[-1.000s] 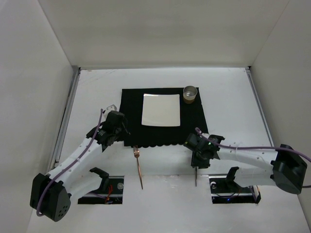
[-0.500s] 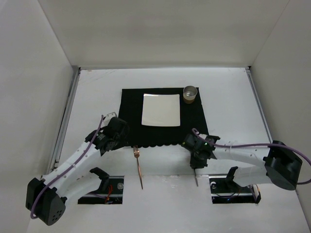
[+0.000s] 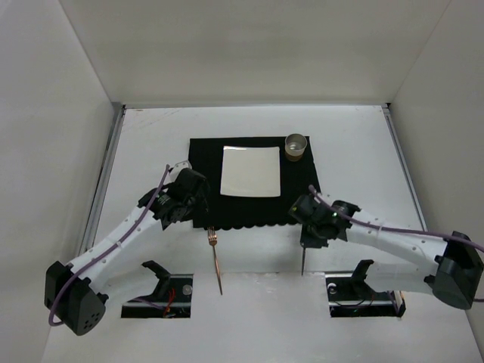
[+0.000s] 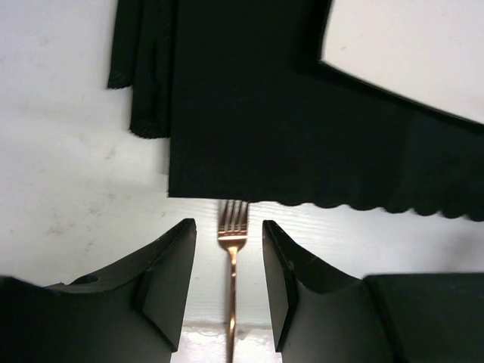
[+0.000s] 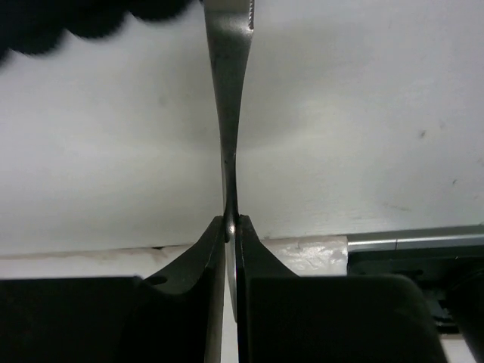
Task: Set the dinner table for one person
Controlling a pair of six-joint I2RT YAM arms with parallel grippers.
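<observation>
The white dinner table [image 3: 355, 144] carries a black placemat [image 3: 204, 159] with a square white plate [image 3: 250, 171] and a small cup [image 3: 296, 146] on it. A copper fork [image 3: 216, 261] lies below the placemat's near edge, tines toward it. My left gripper [image 3: 198, 210] hovers open; in the left wrist view the fork [image 4: 231, 234] lies below and between its fingers [image 4: 170, 265]. My right gripper [image 3: 308, 234] is shut on a silver knife [image 3: 302, 261]; in the right wrist view the knife [image 5: 229, 113] stands clamped at the gripper [image 5: 231, 223], its blade toward the placemat.
Metal rails [image 3: 102, 189] run along the table's sides, inside white walls. Two black mounts [image 3: 155, 272] sit at the near edge by the arm bases. The placemat's scalloped edge [image 4: 355, 200] shows in the left wrist view.
My right gripper has carried the knife away from the near edge toward the placemat's right corner. My left gripper has shifted up and to the right, over the fork's tines.
</observation>
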